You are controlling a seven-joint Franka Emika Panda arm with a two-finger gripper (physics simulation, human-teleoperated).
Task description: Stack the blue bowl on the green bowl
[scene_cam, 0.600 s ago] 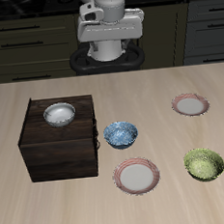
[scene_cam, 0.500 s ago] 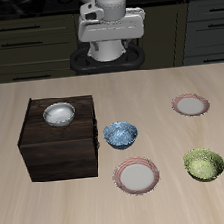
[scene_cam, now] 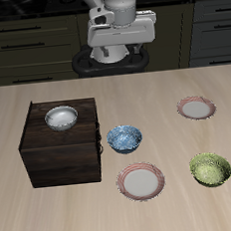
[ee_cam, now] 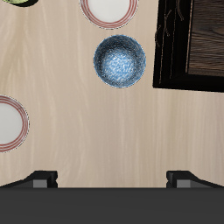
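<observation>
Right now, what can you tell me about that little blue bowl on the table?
The blue bowl is small and round, with a blue-and-white mottled glaze that looks like ceramic. It sits upright and empty on the wooden table, close beside the dark wooden box, with no contact between them that I can make out. A pink-rimmed plate lies just in front of it, apart from it. Nothing holds or covers the bowl.

A silvery-white bowl (scene_cam: pixel 61 118) sits atop a dark wooden box (scene_cam: pixel 61 153); two pink-rimmed plates (scene_cam: pixel 141 181) (scene_cam: pixel 196 108) lie on the desk (scene_cam: pixel 27 211)
</observation>
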